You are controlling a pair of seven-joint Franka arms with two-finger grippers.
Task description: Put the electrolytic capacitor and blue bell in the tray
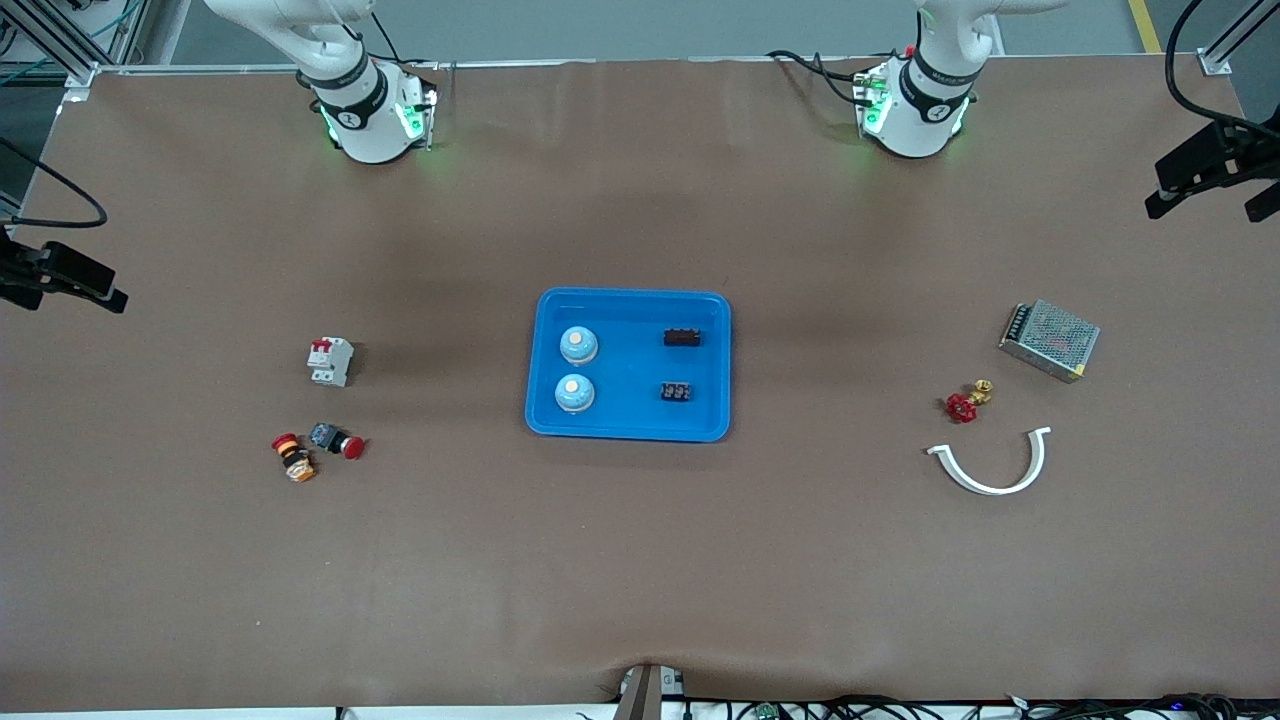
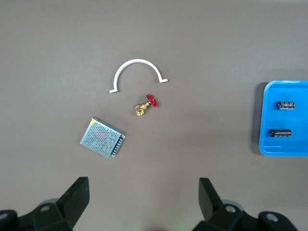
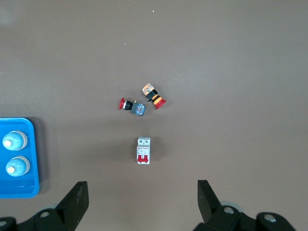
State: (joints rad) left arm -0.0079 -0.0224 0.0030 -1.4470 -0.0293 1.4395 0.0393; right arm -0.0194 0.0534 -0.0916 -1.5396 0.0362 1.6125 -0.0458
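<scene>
Nearest the front camera, the white curved bracket, red-handled valve and push buttons lie loose outside the tray, not wanted there. The tray, mid-table, already holds two blue bells and two dark capacitors, so placement looks finished. Left gripper and right gripper hang wide open and empty over the table near their bases, the left arm moving, the right waiting.

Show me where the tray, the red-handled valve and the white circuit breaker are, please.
tray (image 1: 628, 425): front view, bare floor near its rim.
red-handled valve (image 1: 961, 407): front view, red handwheel.
white circuit breaker (image 3: 143, 150): right wrist view, body centre.
</scene>
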